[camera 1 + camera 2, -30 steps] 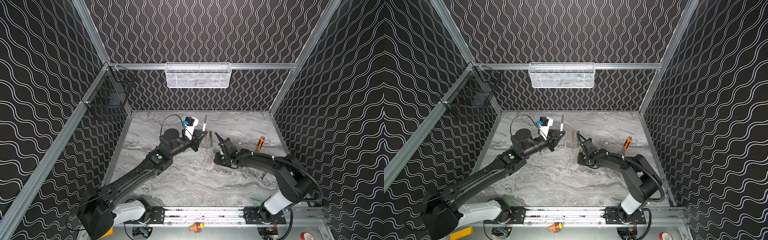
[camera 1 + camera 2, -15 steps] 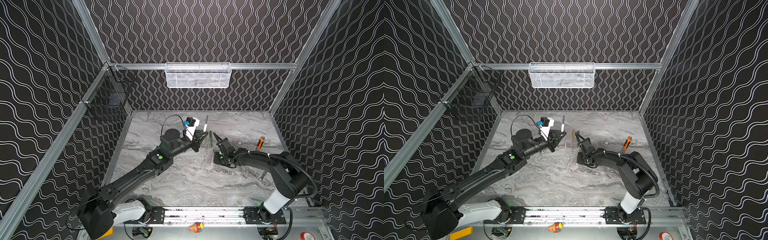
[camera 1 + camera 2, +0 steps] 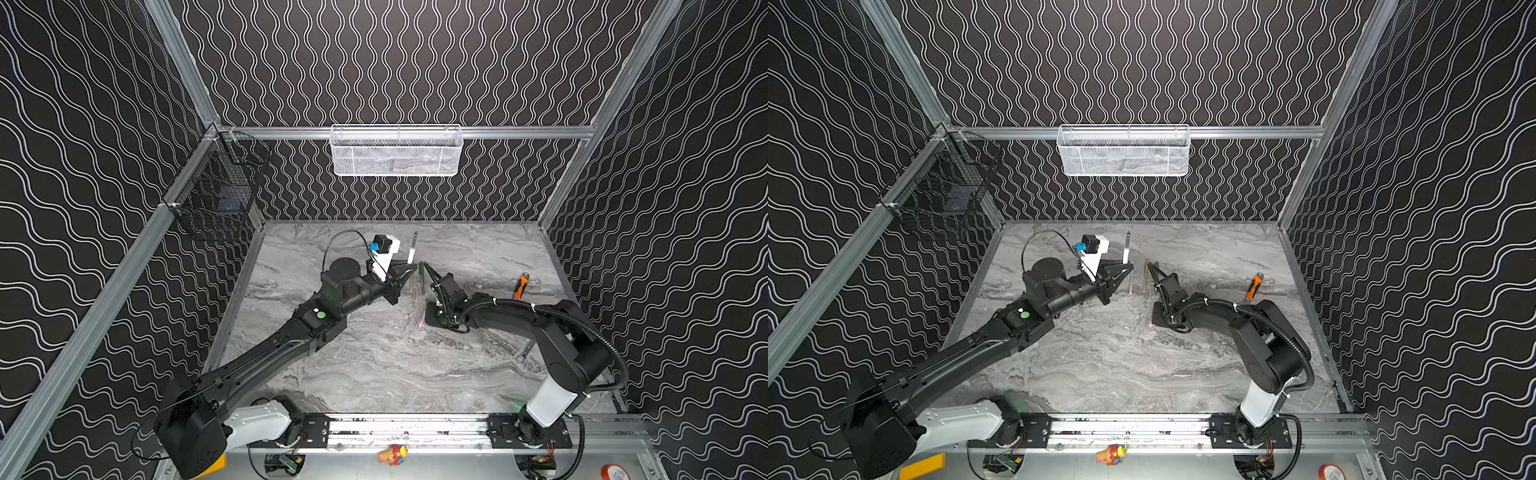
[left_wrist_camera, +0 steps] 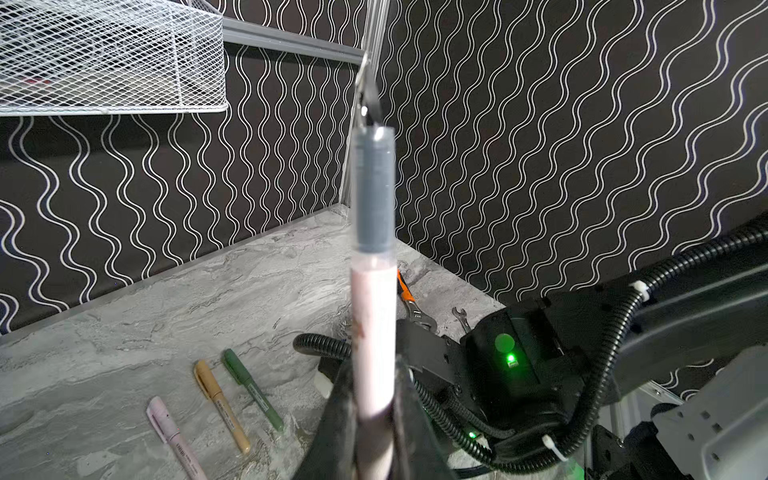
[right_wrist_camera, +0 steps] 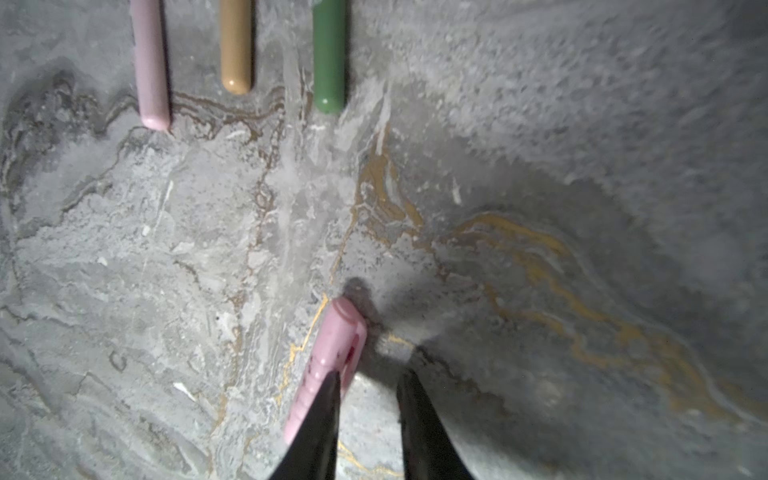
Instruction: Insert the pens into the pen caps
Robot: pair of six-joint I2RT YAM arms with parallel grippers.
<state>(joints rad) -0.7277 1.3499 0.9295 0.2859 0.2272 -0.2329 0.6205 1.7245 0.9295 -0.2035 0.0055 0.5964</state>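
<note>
My left gripper [image 4: 374, 368] is shut on a pale pink pen [image 4: 374, 299] that it holds upright above the table, grey uncapped tip upward; both top views show this pen [image 3: 412, 249] [image 3: 1126, 249]. My right gripper [image 5: 370, 376] hovers low over the marble, open by a narrow gap that shows only bare table. A pale pink pen cap [image 5: 332, 353] lies flat just outside one of its fingers [image 5: 324, 415], partly hidden by it. Pink [image 4: 174, 440], tan [image 4: 220, 407] and green [image 4: 251, 388] pens lie side by side, caps on.
An orange-handled tool [image 3: 519, 286] lies behind the right arm and a grey spanner [image 3: 525, 353] in front of it. A white mesh basket [image 3: 395, 151] hangs on the back wall and a black wire basket [image 3: 216, 195] on the left wall.
The right gripper has crept slightly left, toward the row of pens. The left arm and its pen have held still.
</note>
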